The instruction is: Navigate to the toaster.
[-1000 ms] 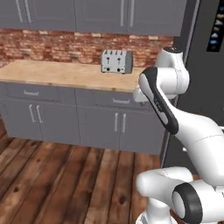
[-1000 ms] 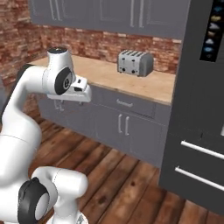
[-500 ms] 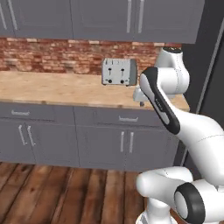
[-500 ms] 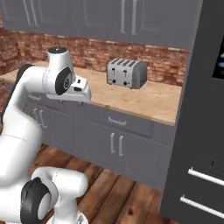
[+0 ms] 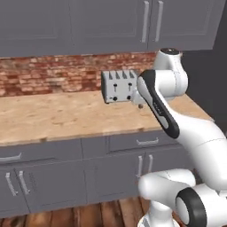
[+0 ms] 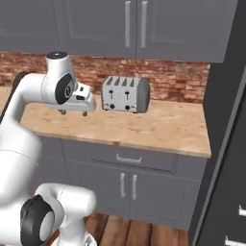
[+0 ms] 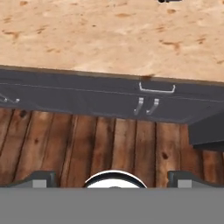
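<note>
Toaster (image 5: 119,86) stood upright at the back of the wooden worktop (image 5: 57,117), against the brick wall (image 5: 48,75) (four slots on top, levers and dark knobs on its front face). In the right base view it sat at 12 o'clock of centre (image 6: 126,94), the pincer (image 6: 73,112) just to its 9 o'clock, held above the worktop and apart from it. Pincer empty; fingers spread wide. Grey cabinets (image 6: 129,185) below, wooden floor (image 7: 109,148) underneath.
</note>
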{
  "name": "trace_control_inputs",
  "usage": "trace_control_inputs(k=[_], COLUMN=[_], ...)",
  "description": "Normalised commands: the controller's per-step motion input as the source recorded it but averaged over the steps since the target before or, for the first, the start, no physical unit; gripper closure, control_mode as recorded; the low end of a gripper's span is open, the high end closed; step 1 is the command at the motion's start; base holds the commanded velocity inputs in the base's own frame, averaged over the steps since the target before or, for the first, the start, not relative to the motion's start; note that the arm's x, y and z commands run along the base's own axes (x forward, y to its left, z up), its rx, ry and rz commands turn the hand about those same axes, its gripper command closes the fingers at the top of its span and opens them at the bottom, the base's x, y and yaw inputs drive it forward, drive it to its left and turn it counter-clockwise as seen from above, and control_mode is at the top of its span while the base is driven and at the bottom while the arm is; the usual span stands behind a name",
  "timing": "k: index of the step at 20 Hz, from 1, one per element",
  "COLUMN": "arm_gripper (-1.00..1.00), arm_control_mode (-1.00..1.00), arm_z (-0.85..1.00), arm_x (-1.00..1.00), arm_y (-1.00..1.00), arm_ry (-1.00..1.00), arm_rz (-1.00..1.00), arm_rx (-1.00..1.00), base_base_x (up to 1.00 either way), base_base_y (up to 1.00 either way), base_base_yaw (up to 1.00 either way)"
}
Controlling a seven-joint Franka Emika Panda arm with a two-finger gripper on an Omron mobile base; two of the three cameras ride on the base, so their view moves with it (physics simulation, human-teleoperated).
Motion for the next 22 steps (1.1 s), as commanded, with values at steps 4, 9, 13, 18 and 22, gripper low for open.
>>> trace_control_inputs(k=[4, 9, 13, 18, 22], arm_gripper=[-1.0, -1.0, -1.0, -1.0, -1.0], arm_control_mode=[1.0, 1.0, 1.0, 1.0, 1.0], arm_z=[0.0, 0.0, 0.0, 0.0, 0.0], arm_x=[0.0, 0.0, 0.0, 0.0, 0.0], arm_y=[0.0, 0.0, 0.0, 0.0, 0.0], arm_ry=[0.0, 0.0, 0.0, 0.0, 0.0], arm_rz=[0.0, 0.0, 0.0, 0.0, 0.0], arm_rx=[0.0, 0.0, 0.0, 0.0, 0.0], base_base_x=[1.0, 0.98, 0.99, 0.93, 0.84], base_base_y=[0.06, 0.0, 0.12, 0.02, -0.01], base_base_yaw=[-0.4, -0.09, 0.05, 0.29, 0.27])
